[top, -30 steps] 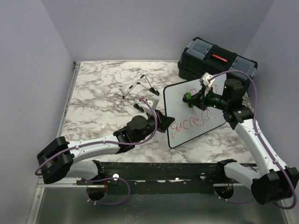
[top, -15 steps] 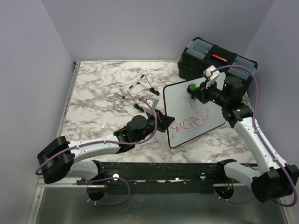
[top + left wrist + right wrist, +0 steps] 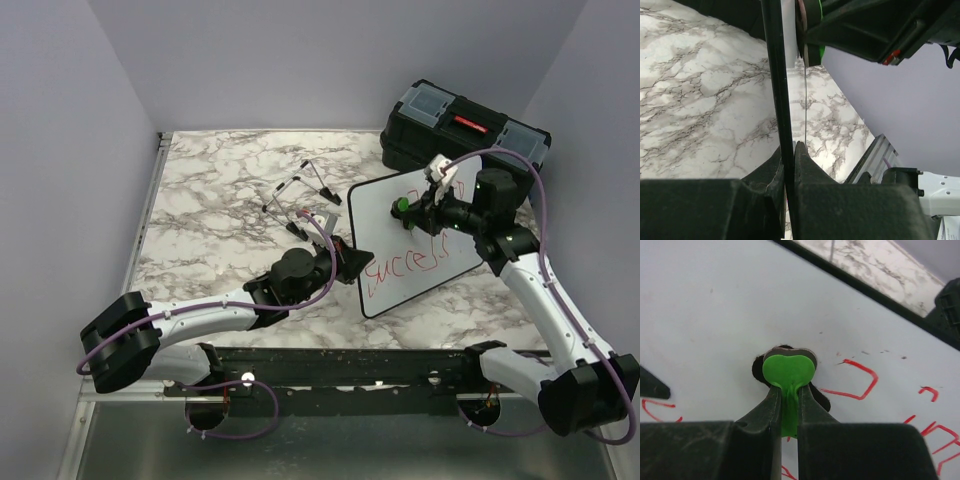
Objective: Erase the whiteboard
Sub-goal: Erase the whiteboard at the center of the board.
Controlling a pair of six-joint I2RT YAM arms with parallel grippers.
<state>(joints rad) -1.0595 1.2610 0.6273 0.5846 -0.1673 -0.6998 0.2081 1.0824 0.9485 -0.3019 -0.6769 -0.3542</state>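
Observation:
The whiteboard (image 3: 380,215) stands tilted on its edge, with red handwriting (image 3: 405,266) across its lower half. My left gripper (image 3: 354,263) is shut on the board's thin black rim (image 3: 776,75) at the left edge, one finger on each side (image 3: 789,150). My right gripper (image 3: 410,209) is shut on the stem of a green eraser (image 3: 788,371). The eraser's dark felt pad is pressed on the white surface (image 3: 715,315), just left of a red stroke (image 3: 855,385). From above, the eraser (image 3: 401,205) sits on the board's upper middle.
A black toolbox (image 3: 465,135) stands right behind the board at the back right. A thin black wire easel (image 3: 300,195) lies on the marble table (image 3: 210,200) left of the board. Lilac walls close in on three sides.
My right gripper carried the eraser up and to the right across the board, then back down-left to about where it began. The left gripper and board have held still.

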